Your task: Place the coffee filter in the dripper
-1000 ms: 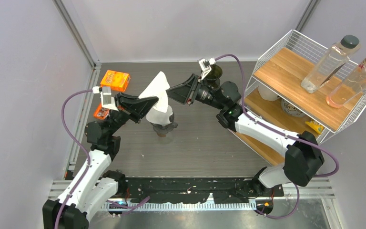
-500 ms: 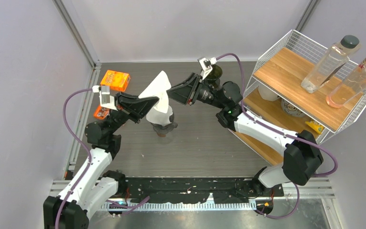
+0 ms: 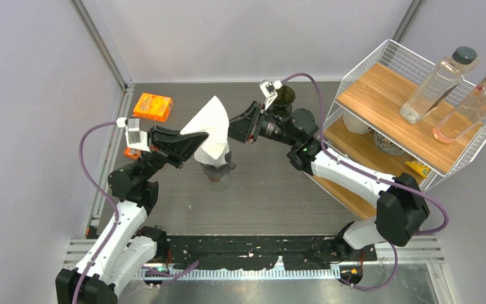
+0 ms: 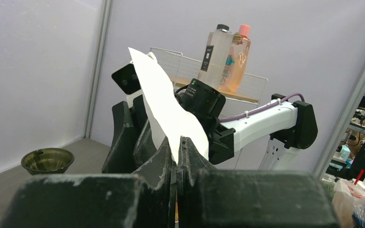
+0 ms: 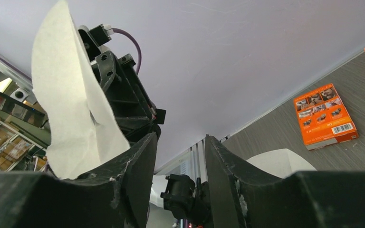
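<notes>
The left tool (image 3: 196, 142) is pressed together on the lower edge of the white filter (image 3: 210, 125), holding it upright in the air over the middle of the worktop (image 3: 272, 190). In the left wrist view its fingers (image 4: 164, 156) meet with the paper caught between them, and the filter (image 4: 164, 109) rises from the pinch as a tall, slightly curled sheet.

The right tool (image 3: 231, 128) sits just beside the filter on its other side. In the right wrist view its fingers (image 5: 138, 161) are spread with an open gap between them, and the filter (image 5: 71, 95) stands against the outer side of the left-hand one, not in the gap.

The filter is directly above a dark stand (image 3: 219, 170) that carries more white paper. The dark green dripper (image 3: 283, 96) stands on the worktop behind the right wrist, well apart from the filter.

Compared with a second ago, the left wrist has pulled back only slightly toward the near left. The filter's right edge still reaches to the right tool in the top view. The right arm has shifted only slightly, and the dripper, the stand and the wire rack (image 3: 386, 57) have not moved.
</notes>
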`<state>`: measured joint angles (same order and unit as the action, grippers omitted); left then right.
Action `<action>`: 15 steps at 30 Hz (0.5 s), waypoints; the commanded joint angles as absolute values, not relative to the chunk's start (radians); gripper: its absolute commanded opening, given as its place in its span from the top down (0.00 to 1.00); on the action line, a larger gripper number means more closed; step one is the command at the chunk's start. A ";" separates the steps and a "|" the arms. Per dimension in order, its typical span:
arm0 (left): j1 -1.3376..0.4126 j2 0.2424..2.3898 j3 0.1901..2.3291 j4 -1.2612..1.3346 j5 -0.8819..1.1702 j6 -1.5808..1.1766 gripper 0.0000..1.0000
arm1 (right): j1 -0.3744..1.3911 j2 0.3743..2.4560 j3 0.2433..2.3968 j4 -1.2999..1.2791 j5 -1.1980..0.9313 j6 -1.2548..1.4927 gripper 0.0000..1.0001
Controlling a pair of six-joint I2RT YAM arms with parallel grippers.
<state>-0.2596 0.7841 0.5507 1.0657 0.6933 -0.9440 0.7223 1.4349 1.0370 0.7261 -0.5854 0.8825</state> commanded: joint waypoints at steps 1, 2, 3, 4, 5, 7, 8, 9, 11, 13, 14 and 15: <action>-0.256 0.791 0.551 1.115 0.701 -0.956 1.00 | 0.723 1.407 1.031 0.828 -0.642 0.895 0.51; -0.256 0.795 0.552 1.115 0.701 -0.957 1.00 | 0.726 1.405 1.032 0.833 -0.650 0.895 0.50; -0.256 0.799 0.553 1.115 0.701 -0.957 1.00 | 0.726 1.401 1.032 0.841 -0.655 0.894 0.49; -0.256 0.803 0.553 1.116 0.701 -0.955 1.00 | 0.728 1.397 1.032 0.846 -0.662 0.892 0.49; -0.256 0.807 0.553 1.117 0.701 -0.956 1.00 | 0.728 1.389 1.032 0.848 -0.662 0.891 0.48; -0.256 0.810 0.552 1.117 0.704 -0.953 1.00 | 0.729 1.379 1.029 0.847 -0.659 0.889 0.48; -0.256 0.813 0.552 1.116 0.706 -0.953 1.00 | 0.729 1.376 1.028 0.847 -0.659 0.884 0.47; -0.256 0.813 0.551 1.116 0.707 -0.950 1.00 | 0.729 1.369 1.028 0.845 -0.659 0.883 0.47; -0.256 0.816 0.551 1.116 0.711 -0.947 1.00 | 0.729 1.362 1.028 0.844 -0.662 0.883 0.46; -0.256 0.820 0.550 1.113 0.711 -0.941 1.00 | 0.729 1.354 1.026 0.846 -0.663 0.888 0.46; -0.256 0.819 0.552 1.108 0.710 -0.939 1.00 | 0.729 1.348 1.023 0.845 -0.664 0.889 0.45; -0.256 0.821 0.551 1.107 0.709 -0.937 1.00 | 0.729 1.346 1.019 0.845 -0.664 0.888 0.44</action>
<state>-0.2596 0.8192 0.5507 1.0653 0.6975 -0.9455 0.7227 1.4036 1.0271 0.7856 -0.6487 0.8921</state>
